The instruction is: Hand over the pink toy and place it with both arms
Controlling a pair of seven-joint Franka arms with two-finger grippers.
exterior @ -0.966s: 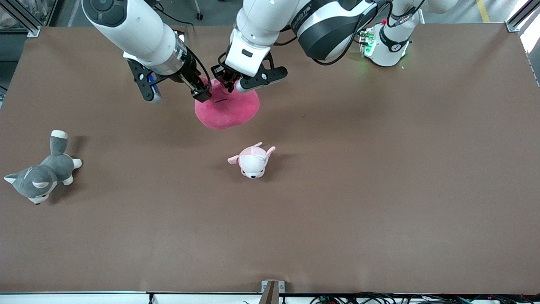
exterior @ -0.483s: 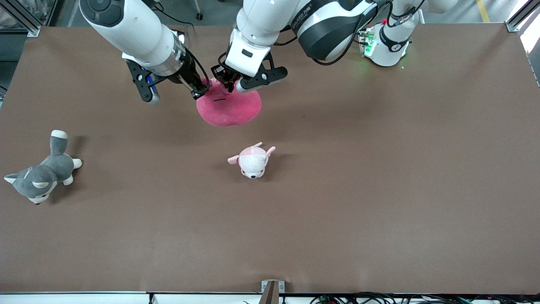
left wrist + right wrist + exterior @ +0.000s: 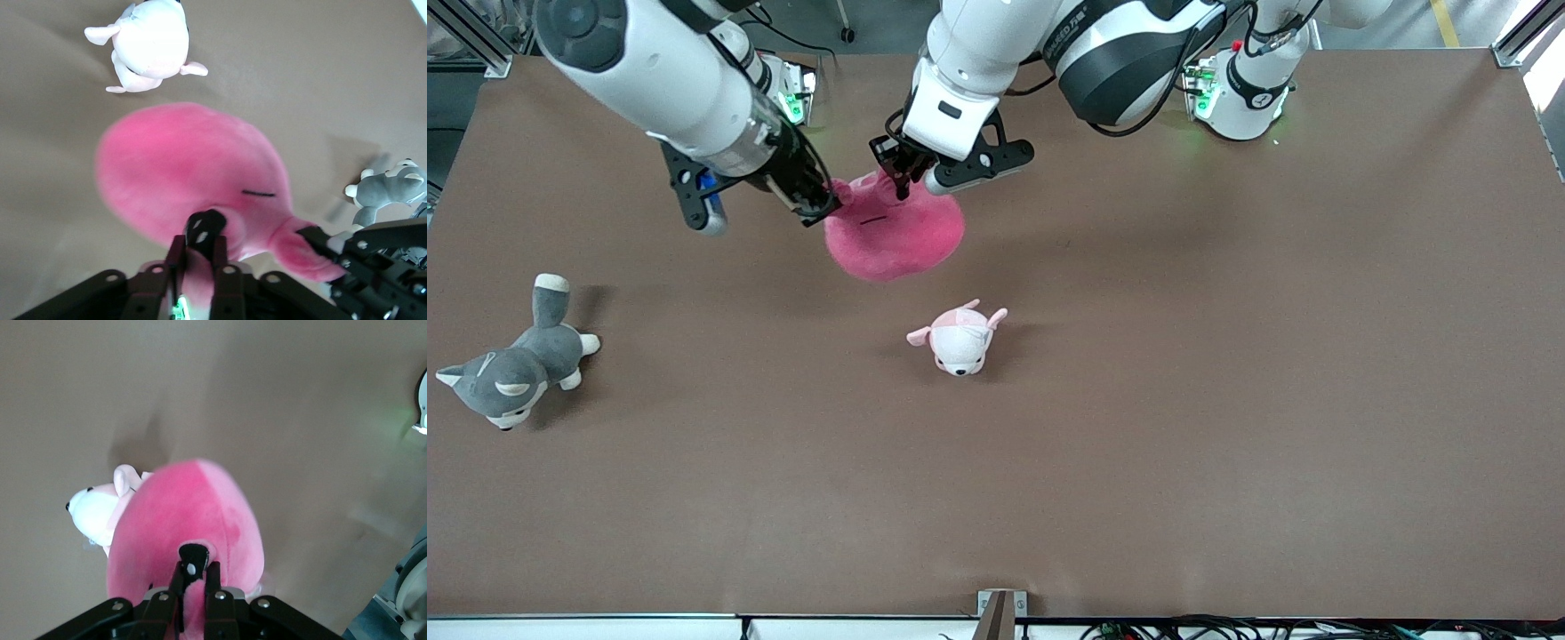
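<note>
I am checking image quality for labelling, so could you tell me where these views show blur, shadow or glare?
Front view: sharp, soft shadows beside the grey plush dog and small white-pink plush. Left wrist view: pink toy soft-edged, left gripper blurred up close. Right wrist view: toy and table smeared; green glow at one edge.

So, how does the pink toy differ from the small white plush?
The pink toy is hot pink, round and clearly larger; the white plush is white with pale pink and has ears. The pink toy is gripped by the right end effector, with the left end effector at its top; the white plush lies free on the table. Both are soft toys.
</note>
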